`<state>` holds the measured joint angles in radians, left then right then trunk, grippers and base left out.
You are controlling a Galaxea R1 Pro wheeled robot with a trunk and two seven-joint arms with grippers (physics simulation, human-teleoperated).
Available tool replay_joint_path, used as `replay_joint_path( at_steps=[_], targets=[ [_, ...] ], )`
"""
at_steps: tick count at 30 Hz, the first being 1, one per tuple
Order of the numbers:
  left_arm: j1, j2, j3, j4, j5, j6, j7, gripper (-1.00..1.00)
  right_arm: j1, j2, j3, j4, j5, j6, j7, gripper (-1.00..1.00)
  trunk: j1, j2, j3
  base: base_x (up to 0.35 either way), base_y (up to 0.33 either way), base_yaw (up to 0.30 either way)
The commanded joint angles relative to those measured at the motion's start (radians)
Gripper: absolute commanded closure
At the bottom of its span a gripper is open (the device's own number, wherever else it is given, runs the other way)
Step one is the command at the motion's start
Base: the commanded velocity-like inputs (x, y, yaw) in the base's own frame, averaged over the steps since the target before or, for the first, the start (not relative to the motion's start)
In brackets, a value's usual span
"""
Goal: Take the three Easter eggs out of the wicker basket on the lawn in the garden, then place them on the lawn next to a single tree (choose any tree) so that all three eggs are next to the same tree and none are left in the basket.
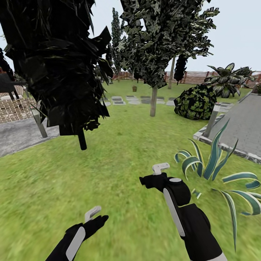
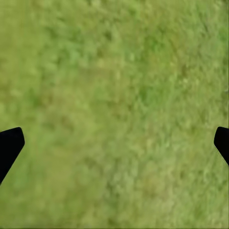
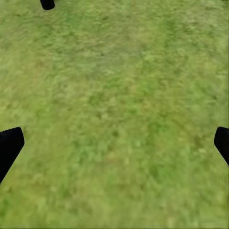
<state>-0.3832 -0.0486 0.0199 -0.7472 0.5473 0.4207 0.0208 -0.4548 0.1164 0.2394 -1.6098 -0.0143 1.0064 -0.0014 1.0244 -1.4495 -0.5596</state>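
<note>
The lawn (image 1: 119, 170) stretches ahead of me. Far back on it stands a small brown shape (image 1: 134, 88) that looks like the wicker basket; it is too far away to see inside, and the Easter eggs are out of view. A tree with a pale straight trunk (image 1: 153, 101) rises mid-distance. My left gripper (image 1: 95, 215) hangs open low over the grass, and my right gripper (image 1: 158, 173) is open further forward. Grass alone lies between the spread fingers of the left gripper (image 2: 114, 143) and the right gripper (image 3: 114, 143).
A slim dark-stemmed tree (image 1: 82, 139) stands close on the left, its stem base (image 3: 47, 4) in the right wrist view. A striped-leaf plant (image 1: 214, 170), a curbed paved area (image 1: 246, 123), a post (image 1: 212, 119) and a round bush (image 1: 195, 103) stand on the right. A grey path (image 1: 18, 136) runs along the left.
</note>
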Motion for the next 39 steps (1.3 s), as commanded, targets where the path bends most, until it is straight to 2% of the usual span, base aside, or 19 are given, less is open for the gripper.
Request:
replay_joint_path(
  at_steps=[1,29,39],
  targets=[
    [0.0,0.0,0.002,-0.001,0.008,0.006,0.002,-1.0,-0.001,0.0,0.0,-0.001,-0.001,0.005,0.0,-1.0,0.001,-0.001,-0.001,0.334,0.0,0.0],
    [0.0,0.0,0.002,-0.001,0.008,0.007,0.002,-1.0,-0.001,0.0,0.0,-0.001,-0.001,0.006,0.0,-1.0,0.001,-0.001,-0.001,0.333,0.0,0.0],
    [0.0,0.0,0.002,-0.001,0.008,0.008,0.002,-1.0,-0.001,0.0,0.0,-0.002,-0.001,0.006,0.0,-1.0,0.001,-0.001,-0.001,0.334,0.0,-0.091]
  ],
)
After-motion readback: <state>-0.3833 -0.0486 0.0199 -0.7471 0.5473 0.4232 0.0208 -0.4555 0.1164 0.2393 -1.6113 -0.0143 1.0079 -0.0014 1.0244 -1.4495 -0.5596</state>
